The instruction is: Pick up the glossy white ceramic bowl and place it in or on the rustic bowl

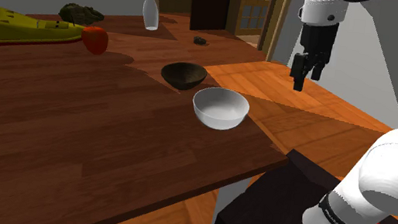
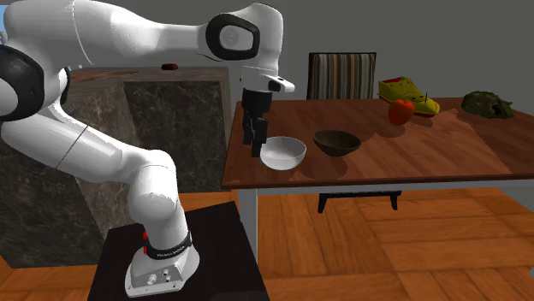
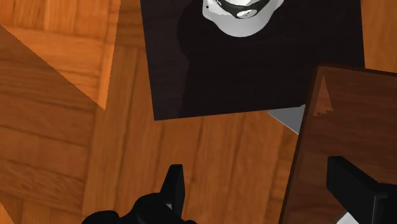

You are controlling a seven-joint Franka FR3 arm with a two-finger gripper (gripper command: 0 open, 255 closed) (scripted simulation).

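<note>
1. A dark brown wooden table carries everything here.
2. A white bowl stands upright near the table's edge on the shoulder view's right.
3. A dark bowl sits upright just beside it, farther in, the two apart.
4. A red round fruit lies just beside a long yellow-green toy toward the left.
5. A dark lumpy thing rests behind them.
6. A pale bottle stands upright near the far edge, with a small dark object nearby.

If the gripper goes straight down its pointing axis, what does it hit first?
Probably the table edge: one finger of the open gripper hangs over it; the rest faces wooden floor. Depth unclear.
</note>
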